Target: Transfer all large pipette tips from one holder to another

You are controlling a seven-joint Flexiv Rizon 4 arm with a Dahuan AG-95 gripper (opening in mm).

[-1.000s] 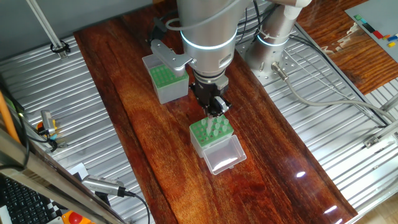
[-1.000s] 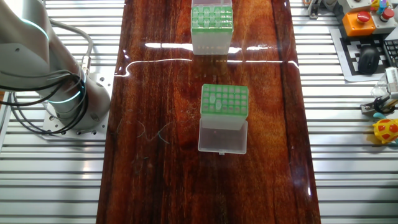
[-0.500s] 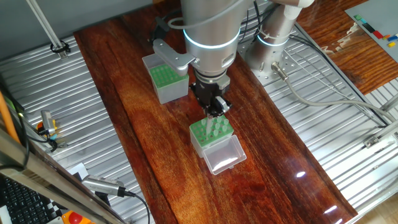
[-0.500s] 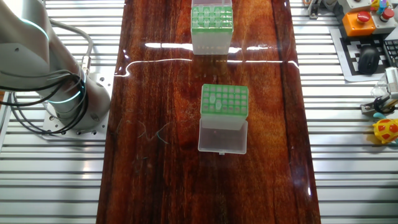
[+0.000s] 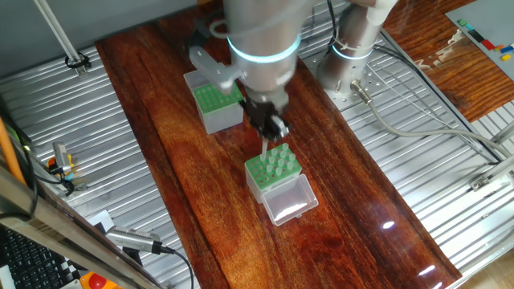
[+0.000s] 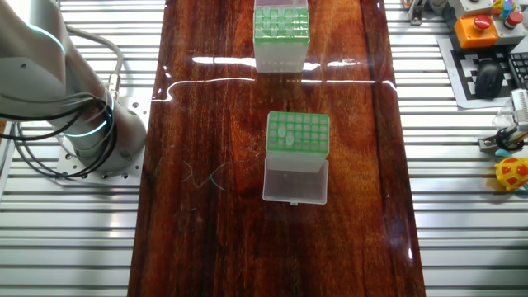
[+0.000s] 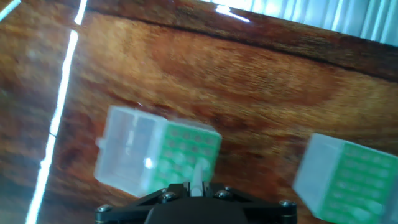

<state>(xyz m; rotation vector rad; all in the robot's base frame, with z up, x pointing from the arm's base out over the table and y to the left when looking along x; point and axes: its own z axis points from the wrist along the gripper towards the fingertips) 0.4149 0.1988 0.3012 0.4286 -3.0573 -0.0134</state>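
My gripper (image 5: 271,128) is shut on one large pipette tip (image 5: 266,148), a pale slender cone that hangs just above the holder (image 5: 273,174), the clear-sided box with a green grid top. Several more tips (image 5: 278,164) stand in that grid, and its clear lid (image 5: 291,201) lies open in front. The grey-sided green-topped box (image 5: 215,104) stands behind and to the left. In the hand view the tip (image 7: 198,173) sticks out between my fingers over the holder (image 7: 183,154), with the grey-sided box (image 7: 354,180) to the right. The other fixed view shows both boxes (image 6: 298,134) (image 6: 280,31) but not my gripper.
The wooden table top (image 5: 185,177) is flanked by ribbed metal surfaces (image 5: 96,144). The arm's base (image 5: 353,48) stands at the back right with cables (image 5: 418,128) trailing over the metal. An orange button box (image 6: 477,29) and small objects lie at the right edge.
My gripper has shifted slightly left and back over the holder's grid. A tip now hangs from it, clear of the grid.
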